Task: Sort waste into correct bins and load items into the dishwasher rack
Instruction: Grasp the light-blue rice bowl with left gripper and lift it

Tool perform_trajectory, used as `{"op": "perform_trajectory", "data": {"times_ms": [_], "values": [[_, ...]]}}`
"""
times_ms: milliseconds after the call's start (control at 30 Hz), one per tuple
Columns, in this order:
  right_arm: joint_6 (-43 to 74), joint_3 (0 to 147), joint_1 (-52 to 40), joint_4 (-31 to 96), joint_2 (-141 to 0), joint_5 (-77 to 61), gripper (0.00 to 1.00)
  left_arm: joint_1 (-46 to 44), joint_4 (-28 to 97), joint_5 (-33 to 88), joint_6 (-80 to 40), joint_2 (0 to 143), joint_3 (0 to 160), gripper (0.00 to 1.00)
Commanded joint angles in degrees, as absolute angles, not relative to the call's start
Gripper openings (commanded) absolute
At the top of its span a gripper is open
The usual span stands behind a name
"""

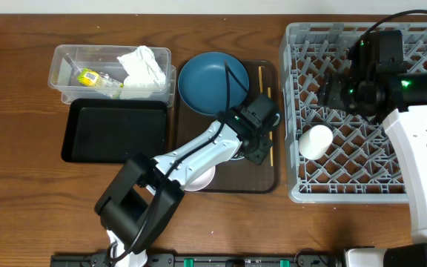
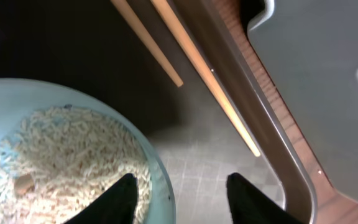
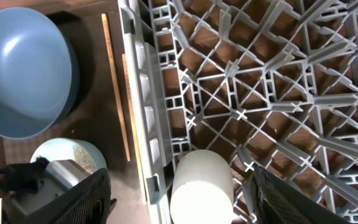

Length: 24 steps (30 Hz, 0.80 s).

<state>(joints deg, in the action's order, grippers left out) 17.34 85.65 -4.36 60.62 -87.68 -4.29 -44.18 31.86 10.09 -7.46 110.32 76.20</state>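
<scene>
One light blue bowl (image 2: 36, 96), rice (image 2: 67, 155) inside, mouth up, round so no long axis. It sits just below centre of the overhead frame, on the brown tray (image 2: 204, 155). Left gripper (image 2: 180, 182) parted, empty, fingers straddling the rim. Likely best: clamp squarely, lift level, or grains spill. Right gripper (image 3: 182, 186) spread, empty, over rack (image 3: 260, 74).

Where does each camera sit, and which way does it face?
Overhead: above the table, facing straight down; both arms show.
Left wrist: on the left arm, facing down past its fingers at the light blue bowl of rice.
Right wrist: on the right arm, facing down past its fingers into the rack holding a white cup.
Shared: both wrist views catch the bowl and chopsticks.
</scene>
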Motion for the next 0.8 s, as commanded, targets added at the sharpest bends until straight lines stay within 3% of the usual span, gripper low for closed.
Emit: {"op": "perform_trajectory", "data": {"times_ms": [0, 100, 400, 533, 767], "values": [[16.4, 86.3, -4.3, 60.7, -86.7, -4.6, 0.70, -44.3, 30.9, 7.9, -7.8, 111.7, 76.3, 0.40], [16.4, 86.3, -4.3, 60.7, -86.7, -4.6, 0.70, -44.5, 30.5, 7.3, -7.8, 111.9, 76.3, 0.33], [16.4, 86.3, -4.3, 60.7, -86.7, -4.6, 0.70, -46.3, 30.3, 3.9, -7.9, 112.5, 76.3, 0.30], [16.4, 86.3, -4.3, 60.8, -86.7, -4.6, 0.70, -46.5, 30.3, 3.0, -8.7, 112.5, 76.3, 0.15], [16.2, 86.3, -4.3, 61.6, -86.7, -4.5, 0.70, -46.5, 30.3, 2.7, -9.0, 112.5, 76.4, 0.06]]}}
